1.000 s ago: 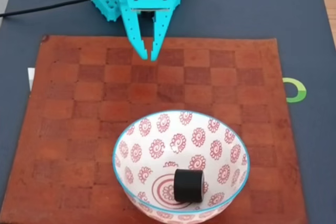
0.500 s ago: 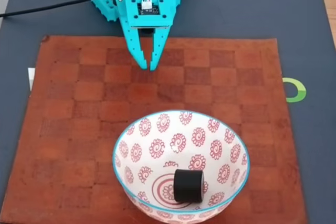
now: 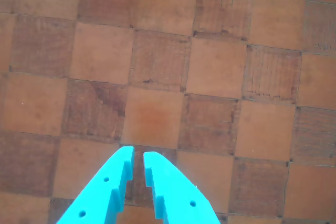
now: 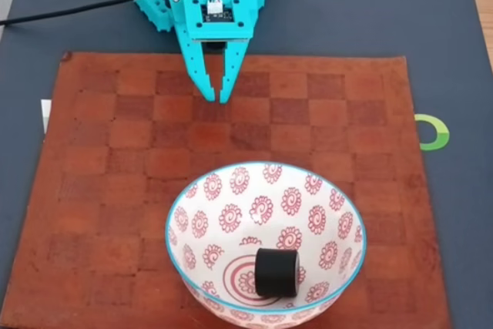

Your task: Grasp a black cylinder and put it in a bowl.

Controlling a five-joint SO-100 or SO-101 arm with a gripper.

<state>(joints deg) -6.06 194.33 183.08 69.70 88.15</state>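
In the fixed view the black cylinder lies on its side inside the bowl, near the red circles at its bottom. The white bowl with red rosettes and a turquoise rim stands on the near part of the brown checkered mat. My turquoise gripper hangs over the far edge of the mat, well away from the bowl, its fingers nearly together with nothing between them. In the wrist view the gripper points at bare mat squares, with only a thin gap between the tips.
The checkered leather mat covers most of a dark grey table. A black cable runs off to the left from the arm's base. A green ring mark sits right of the mat.
The gripper has dropped slightly toward the mat and its fingers have kept the same gap. Cylinder and bowl have not moved.
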